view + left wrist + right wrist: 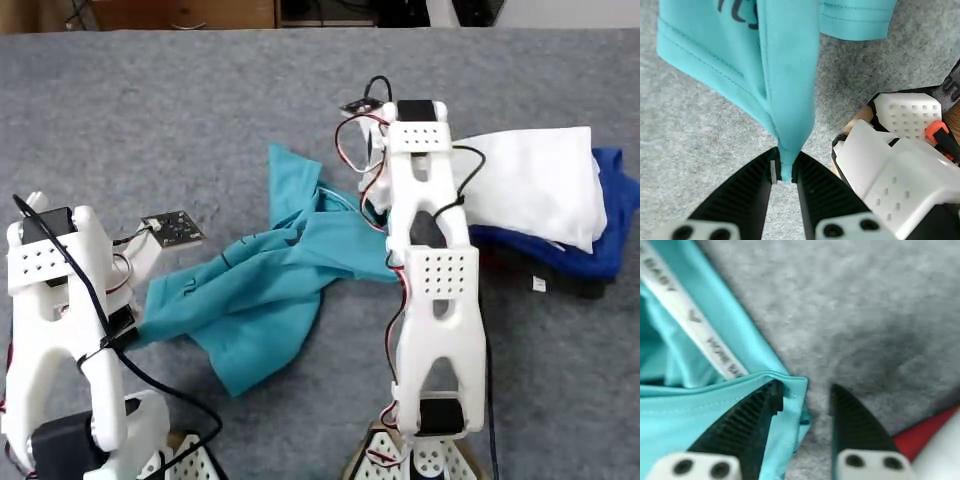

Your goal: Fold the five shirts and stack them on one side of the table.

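Grey cloth table (200, 120): limp, light teal shirt (270, 290) clamped by left gripper (785, 172); right gripper (807, 395) agape at hemmed edge, likely soundest hold.

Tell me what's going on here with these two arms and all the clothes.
Two robot arms are working on a teal shirt that lies crumpled in the middle of the grey table. The left gripper is shut on a pinch of its edge. The right gripper is open at the collar end, one finger on the fabric. Off to the side, a folded white shirt lies on a blue shirt.
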Controlling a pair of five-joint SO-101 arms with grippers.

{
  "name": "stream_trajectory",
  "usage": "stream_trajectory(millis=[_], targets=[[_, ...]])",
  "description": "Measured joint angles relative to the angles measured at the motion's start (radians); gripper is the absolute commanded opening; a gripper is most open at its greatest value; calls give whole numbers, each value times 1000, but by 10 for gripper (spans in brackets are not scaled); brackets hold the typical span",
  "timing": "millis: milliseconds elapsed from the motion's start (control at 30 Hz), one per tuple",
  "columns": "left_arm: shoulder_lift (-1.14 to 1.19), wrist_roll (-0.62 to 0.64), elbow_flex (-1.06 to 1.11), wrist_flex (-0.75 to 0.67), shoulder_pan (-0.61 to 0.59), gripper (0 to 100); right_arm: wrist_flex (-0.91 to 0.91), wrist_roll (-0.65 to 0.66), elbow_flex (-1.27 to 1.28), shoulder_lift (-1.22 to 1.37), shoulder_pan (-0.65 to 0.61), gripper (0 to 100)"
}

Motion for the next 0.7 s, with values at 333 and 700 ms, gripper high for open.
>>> stream_trajectory(millis=[333,700], targets=[[0,0,0,0,0,19,17,51,-31,15,2,32],[0,0,0,0,0,19,18,51,-32,20,2,2]])
